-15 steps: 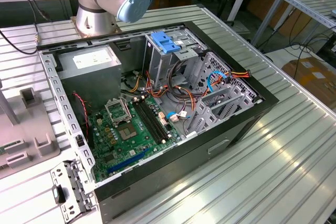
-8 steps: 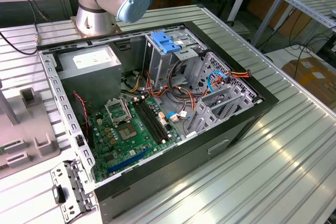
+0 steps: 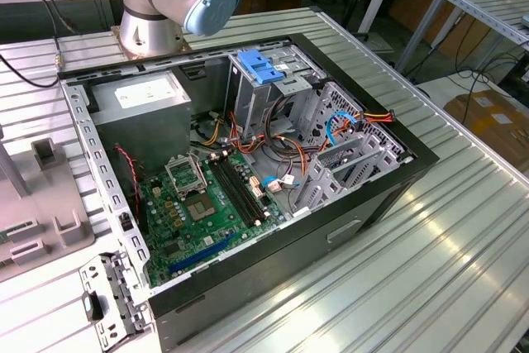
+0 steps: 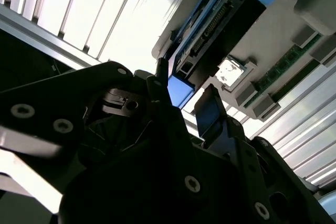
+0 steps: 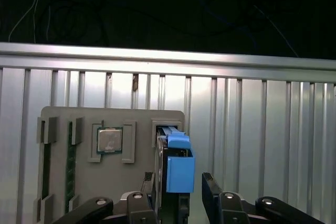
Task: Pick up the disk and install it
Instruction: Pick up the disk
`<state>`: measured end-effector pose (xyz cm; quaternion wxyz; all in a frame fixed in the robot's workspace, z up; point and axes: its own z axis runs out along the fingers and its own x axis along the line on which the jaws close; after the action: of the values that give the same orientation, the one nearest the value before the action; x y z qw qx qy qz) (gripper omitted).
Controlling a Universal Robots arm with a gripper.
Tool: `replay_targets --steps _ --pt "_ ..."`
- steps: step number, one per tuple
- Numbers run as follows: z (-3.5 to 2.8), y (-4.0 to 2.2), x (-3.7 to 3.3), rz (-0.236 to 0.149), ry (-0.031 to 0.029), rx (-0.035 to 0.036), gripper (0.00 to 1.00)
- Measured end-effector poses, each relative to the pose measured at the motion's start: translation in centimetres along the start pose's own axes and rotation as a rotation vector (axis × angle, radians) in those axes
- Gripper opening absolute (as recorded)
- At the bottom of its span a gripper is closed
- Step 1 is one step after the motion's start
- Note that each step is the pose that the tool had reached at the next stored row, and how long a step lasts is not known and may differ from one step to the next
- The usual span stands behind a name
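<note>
The disk [image 5: 180,169] is a black drive with bright blue rails and a blue tab. It stands on edge in a slot of a grey fixture plate [image 5: 63,203] on the ribbed metal table. In both wrist views my gripper [image 5: 178,195] is open, with one finger on each side of the disk's tab end. One finger lies close against the disk, and a narrow gap separates the other finger from it. In the second wrist view the disk [image 4: 220,30] shows its connector edge, and the gripper [image 4: 184,85] straddles the blue tab.
The fixture plate also holds a processor chip [image 5: 109,140] and green memory sticks [image 5: 70,156]. In the exterior view an open computer case [image 3: 364,204] lies on the table with a motherboard [image 3: 207,200], a grey power supply [image 3: 145,109] and a pale-blue ribbed clip [image 3: 260,66] on the drive cage.
</note>
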<state>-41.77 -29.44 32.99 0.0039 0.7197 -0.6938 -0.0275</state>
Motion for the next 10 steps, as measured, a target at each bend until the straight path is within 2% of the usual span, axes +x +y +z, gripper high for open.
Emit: replay_targets --steps 10 --pt "0.77 -0.03 0.03 -0.003 0.0001 -0.0001 0.48"
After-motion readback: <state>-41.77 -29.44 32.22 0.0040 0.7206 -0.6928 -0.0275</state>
